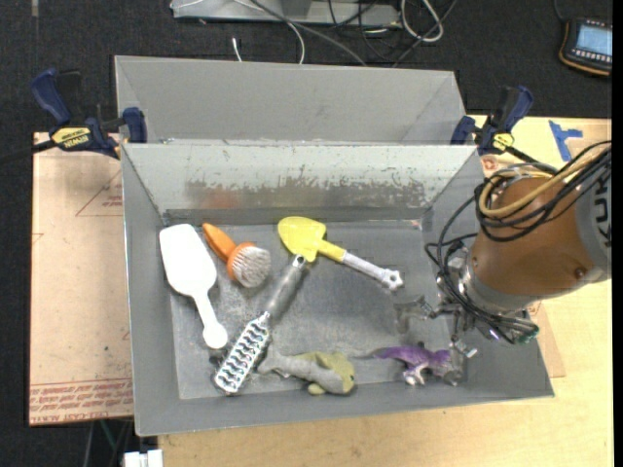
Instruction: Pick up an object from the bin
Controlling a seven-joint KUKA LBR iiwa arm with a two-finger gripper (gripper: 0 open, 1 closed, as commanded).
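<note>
My gripper [436, 334] hangs low at the bin's right side, near the front right corner. Its fingers stand apart and nothing is between them. Right under and in front of it lies a small purple toy dinosaur [421, 361] on the bin floor, close to the front wall. A yellow scoop with a white handle [331, 250] lies to the gripper's left, its handle end pointing toward the fingers. A grey and yellowish soft toy [316, 369] rests along the front wall, left of the purple dinosaur.
Further left lie a silver grater [255, 339], an orange brush with a round grey head [238, 257] and a white scoop. The arm's orange cover and cables hang over the bin's right wall.
</note>
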